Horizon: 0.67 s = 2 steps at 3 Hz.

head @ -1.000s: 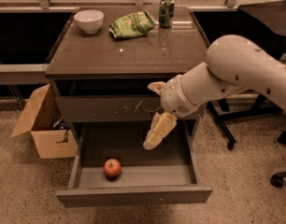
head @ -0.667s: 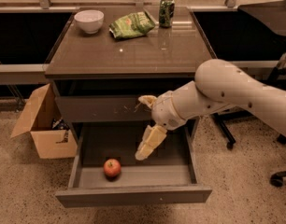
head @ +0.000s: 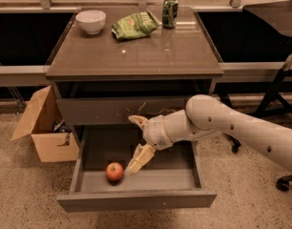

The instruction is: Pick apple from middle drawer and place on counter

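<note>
The two tan, wedge-shaped fingers (head: pixel 140 159) stand wide apart, holding nothing. One points up in front of the scratched drawer front (head: pixel 103 111); the other slants down into the open drawer (head: pixel 136 200) below it. They sit on a smooth, rounded white arm (head: pixel 232 128) dotted with small dark holes, which reaches in from the picture's right.

The apple (head: pixel 114 171) lies on the drawer's smooth grey floor, just beside the tip of the lower finger on the side away from the arm, with a thin gap between them. It is small, round and red, with a dimple at the top. The drawer around the lower finger is a wide, shallow box with a plain flat front.

Above the upper finger lies the bench (head: pixel 136 56), a glossy grey-brown slab with a thin overhanging edge (its sheen mirrors the things on it). Well beyond the fingers, along the far edge, stand a round white bowl (head: pixel 91 21), a crumpled green bag (head: pixel 135 25) and an upright green can (head: pixel 170 12), each apart from the others.

Off to the apple's side of the fingers, on the speckled floor (head: pixel 22 194), an open cardboard box (head: pixel 43 132) rests against the cabinet.
</note>
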{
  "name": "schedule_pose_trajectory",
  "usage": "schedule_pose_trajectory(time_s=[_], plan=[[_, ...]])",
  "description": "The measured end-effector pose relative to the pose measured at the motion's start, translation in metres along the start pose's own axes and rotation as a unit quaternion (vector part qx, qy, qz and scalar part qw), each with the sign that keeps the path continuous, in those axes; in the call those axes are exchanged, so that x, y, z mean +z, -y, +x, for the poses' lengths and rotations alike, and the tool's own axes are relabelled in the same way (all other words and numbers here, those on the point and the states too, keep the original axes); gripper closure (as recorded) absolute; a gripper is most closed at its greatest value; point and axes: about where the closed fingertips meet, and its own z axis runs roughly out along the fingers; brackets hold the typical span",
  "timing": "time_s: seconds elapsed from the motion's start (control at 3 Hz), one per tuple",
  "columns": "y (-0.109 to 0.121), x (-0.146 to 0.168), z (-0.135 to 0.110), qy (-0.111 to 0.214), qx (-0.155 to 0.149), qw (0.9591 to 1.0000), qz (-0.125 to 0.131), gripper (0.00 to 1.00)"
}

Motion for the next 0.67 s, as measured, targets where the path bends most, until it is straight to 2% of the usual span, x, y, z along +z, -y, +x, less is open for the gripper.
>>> schedule_pose_trajectory(time_s=[0.67], plan=[[0.002, 0.012, 0.009, 0.002, 0.001, 1.0, -0.009, 0.0]])
